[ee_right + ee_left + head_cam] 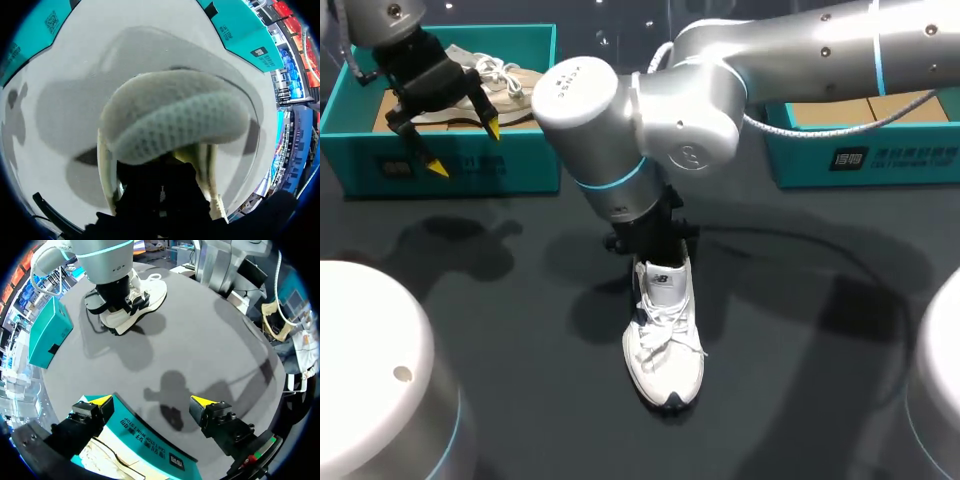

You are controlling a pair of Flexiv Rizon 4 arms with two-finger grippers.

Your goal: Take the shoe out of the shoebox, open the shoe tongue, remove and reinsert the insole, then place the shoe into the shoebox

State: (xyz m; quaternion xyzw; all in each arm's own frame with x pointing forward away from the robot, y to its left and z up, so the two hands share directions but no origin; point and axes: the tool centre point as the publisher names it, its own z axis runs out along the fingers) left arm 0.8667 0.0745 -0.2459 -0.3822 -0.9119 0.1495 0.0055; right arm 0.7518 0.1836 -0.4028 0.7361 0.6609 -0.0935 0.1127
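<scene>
The white shoe [665,335] was seen out on the dark table [520,400], upright on its sole near the middle, well apart from both teal boxes. That placing was judged to be deliberate: out in the open the tongue and the insole can be reached from above, which the walls of a box would hinder.

The right arm was brought in from its side past the middle, and the right gripper [655,245] was set down at the shoe's opening, just behind the laces. In the right wrist view the padded mesh rim of that opening [175,120] filled the space ahead of the gripper [160,195], whose dark body was sunk into the shoe. How far it was open, and whether anything was held in it, could not be told — the shoe hid it. From this pose the step in hand was judged to be the work inside the shoe, on the tongue or the insole.

The left gripper [445,125] was held in the air over the left shoebox [450,165], in which a beige shoe [510,80] lay. Its yellow tips were spread wide with nothing between them, as the left wrist view confirmed [152,402], the box rim [145,437] lying under it. It was probably parked there to keep out of the other arm's way. The right shoebox [860,150] stood beyond the right arm.
</scene>
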